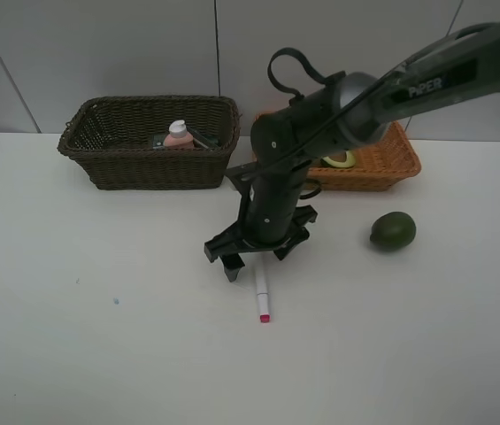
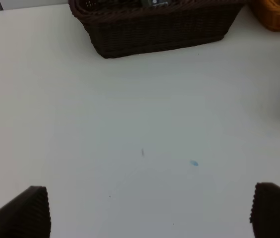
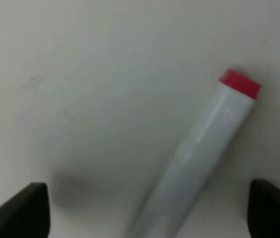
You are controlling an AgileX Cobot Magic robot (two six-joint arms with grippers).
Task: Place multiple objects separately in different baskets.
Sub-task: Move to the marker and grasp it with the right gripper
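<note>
Marker lying just beneath the wide-open right gripper

Marker is lying on the table, long axis running twelve to six, pink cap nearest; right gripper is hovering open at its twelve o'clock end, touching nothing.

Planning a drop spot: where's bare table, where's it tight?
Free: the whole left half of the white table, in front of the dark brown basket, and the front right below the whole avocado. Crowded: centre, where the open right gripper hangs over the marker, and the strip by the orange basket.
</note>
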